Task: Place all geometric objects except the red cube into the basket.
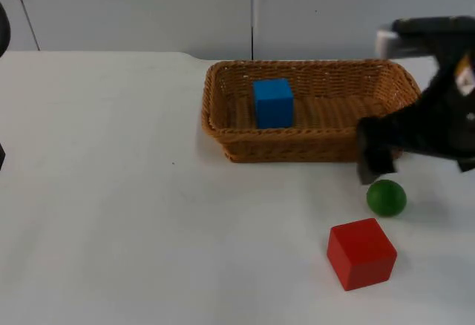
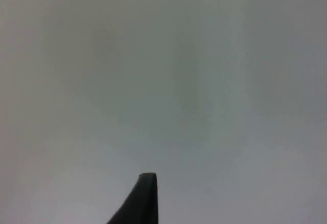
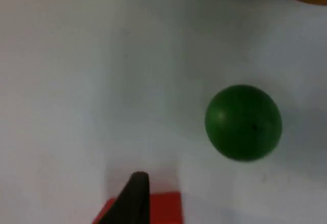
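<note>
Just off the basket (image 1: 223,128) front wall, right gripper (image 1: 377,163) hovering above the green ball (image 1: 387,197), close but not touching. Can't tell whether the fingers are open or shut, too much black arm bunched together up there. Looks like lining up for a grab, since the ball is the last thing outside the basket that belongs inside.

Inside the basket, toward its left end: blue cube (image 1: 273,102), already sitting where it should.

On the bench (image 1: 111,214) in front of the basket's right end: ball first, then the red cube (image 1: 361,253) just beyond it, near but apart. Supposed to stay put, that one. Probably the main nuisance, sitting close enough that a sloppy descent could nudge it. Same pair from the right wrist: ball (image 3: 243,122) and a slice of red cube (image 3: 168,208) by the fingertip.

Basket wall is the other snag, needs clearing on the way over. Ball could roll if bumped, too.

Left gripper (image 2: 145,198) waiting over bare bench, well away from the basket, finger state impossible to call.
</note>
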Controlling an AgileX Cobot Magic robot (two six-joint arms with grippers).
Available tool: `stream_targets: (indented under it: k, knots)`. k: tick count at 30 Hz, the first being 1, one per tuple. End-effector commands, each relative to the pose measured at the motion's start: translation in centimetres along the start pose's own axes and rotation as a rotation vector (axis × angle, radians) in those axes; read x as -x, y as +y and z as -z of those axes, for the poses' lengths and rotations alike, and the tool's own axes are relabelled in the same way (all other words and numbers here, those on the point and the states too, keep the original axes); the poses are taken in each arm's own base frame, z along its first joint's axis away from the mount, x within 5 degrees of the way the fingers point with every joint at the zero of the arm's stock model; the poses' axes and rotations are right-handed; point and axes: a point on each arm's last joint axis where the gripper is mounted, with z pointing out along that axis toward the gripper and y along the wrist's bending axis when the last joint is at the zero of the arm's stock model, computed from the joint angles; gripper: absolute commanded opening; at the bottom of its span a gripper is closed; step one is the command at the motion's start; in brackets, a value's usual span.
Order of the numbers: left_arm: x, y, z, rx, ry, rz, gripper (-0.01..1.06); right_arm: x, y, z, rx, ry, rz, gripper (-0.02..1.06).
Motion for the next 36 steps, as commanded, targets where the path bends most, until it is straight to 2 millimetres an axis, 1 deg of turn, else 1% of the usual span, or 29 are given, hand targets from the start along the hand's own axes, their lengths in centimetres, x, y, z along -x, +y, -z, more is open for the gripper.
stream_targets:
  k: [1,2,4,6,8,9,11,16,19,21,23,24,25,27,28,29,30,31,32,33,34,35,36]
  knots:
    - [-0.2,0.1,0.2,-0.006,-0.002,0.017,1.05,0.2,0.5,-2.0,-0.003,-0.026,-0.040,1.03]
    - [-0.2,0.1,0.2,-0.006,-0.002,0.017,1.05,0.2,0.5,-2.0,-0.003,-0.026,-0.040,1.03]
    - [-0.2,0.0,0.2,-0.009,-0.002,0.020,1.05,0.1,0.4,-3.3,-0.024,-0.029,-0.047,1.03]
    - [-0.2,0.0,0.2,-0.009,-0.002,0.020,1.05,0.0,-0.1,-4.5,-0.050,-0.028,-0.099,1.03]
    - [-0.2,0.0,0.2,-0.009,-0.002,0.020,1.05,0.0,-0.2,-4.8,-0.052,-0.028,-0.104,1.03]
    - [-0.2,0.0,0.2,-0.009,-0.002,0.020,1.05,0.0,-0.3,-5.4,-0.047,-0.028,-0.126,1.03]
    - [-0.2,0.0,0.2,-0.009,-0.002,0.020,1.05,0.0,-0.3,-5.8,-0.036,-0.047,-0.123,1.03]
    - [-0.2,0.0,0.2,-0.009,-0.002,0.020,1.05,0.1,-0.6,-6.6,-0.058,-0.069,-0.175,1.03]
    - [-0.2,0.0,0.2,-0.009,-0.002,0.020,1.05,0.0,-0.6,-6.8,-0.056,-0.065,-0.176,1.03]
    - [-0.2,0.0,0.2,-0.009,-0.002,0.020,1.05,0.1,-0.4,-6.9,-0.036,-0.070,-0.176,1.01]
    - [-0.2,0.0,0.2,-0.009,-0.002,0.020,1.05,0.0,-0.2,-7.1,-0.019,-0.073,-0.176,0.97]
    - [-0.2,0.0,0.2,-0.009,-0.002,0.020,1.05,0.0,-0.2,-7.1,-0.019,-0.073,-0.176,0.97]
    - [-0.2,0.0,0.2,-0.009,-0.002,0.020,1.05,0.0,-0.2,-7.1,-0.016,-0.074,-0.182,0.94]
    - [-0.2,0.0,0.2,-0.009,-0.002,0.020,1.05,0.0,-0.2,-7.1,-0.018,-0.073,-0.181,0.82]
    - [-0.2,0.0,0.2,-0.009,-0.002,0.020,1.05,0.0,-0.2,-7.1,-0.018,-0.073,-0.181,0.82]
    - [-0.2,0.0,0.2,-0.009,-0.002,0.020,1.05,0.0,-0.2,-7.1,-0.018,-0.073,-0.181,0.76]
    - [-0.2,0.0,0.2,-0.009,-0.002,0.020,1.05,0.0,-0.2,-7.1,-0.018,-0.073,-0.183,0.66]
    - [-0.2,0.0,0.2,-0.009,-0.002,0.020,1.05,0.0,-0.2,-7.1,-0.016,-0.074,-0.186,0.53]
    - [-0.2,0.0,0.2,-0.009,-0.002,0.020,1.05,0.0,-0.2,-7.1,-0.016,-0.073,-0.188,0.35]
    - [-0.2,0.0,0.2,-0.009,-0.002,0.020,1.05,0.0,-0.2,-7.1,-0.016,-0.073,-0.188,0.21]
    - [-0.2,0.0,0.2,-0.009,-0.002,0.020,1.05,0.0,-0.2,-7.1,-0.016,-0.073,-0.188,0.21]
    - [-0.2,0.0,0.2,-0.008,0.001,0.019,1.05,0.0,-0.2,-7.1,-0.016,-0.073,-0.188,0.09]
    - [-0.2,0.0,0.2,-0.008,0.001,0.019,1.05,0.1,-0.2,-7.0,-0.015,-0.076,-0.189,0.04]
